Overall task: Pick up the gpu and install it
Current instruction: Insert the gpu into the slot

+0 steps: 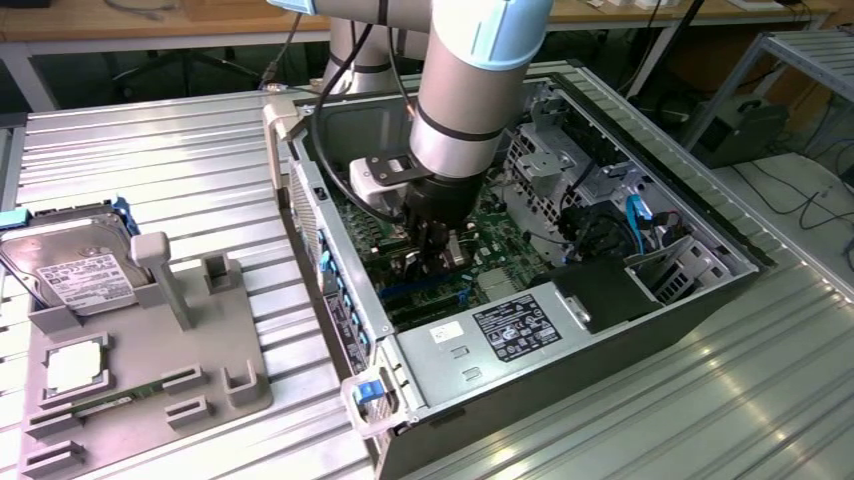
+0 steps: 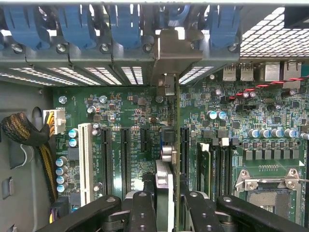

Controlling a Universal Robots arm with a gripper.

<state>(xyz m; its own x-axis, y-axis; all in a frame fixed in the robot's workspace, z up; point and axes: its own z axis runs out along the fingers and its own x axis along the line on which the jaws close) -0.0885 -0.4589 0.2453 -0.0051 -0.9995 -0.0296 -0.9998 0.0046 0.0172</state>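
GPU held edge-on over the motherboard inside the open computer case.

I see the gripper (image 2: 166, 203) reaching down into the computer case (image 1: 694, 300), its black fingers (image 2: 142, 208) closed narrow on the gpu (image 2: 165, 145), which stands on edge between them. I note the card's silver bracket (image 2: 171, 53) lies against the case's rear wall, among the blue slot clips (image 2: 123, 24). Below the card the green motherboard (image 2: 120, 111) shows black expansion slots (image 2: 124, 154) on either side; I cannot tell whether the card is seated in one. In the exterior view the arm (image 1: 467, 90) descends into the case, beside the power supply (image 1: 494, 340). Outside the case, on the exterior view's left, a grey fixture (image 1: 200, 340) carries a hard drive (image 1: 67, 265).
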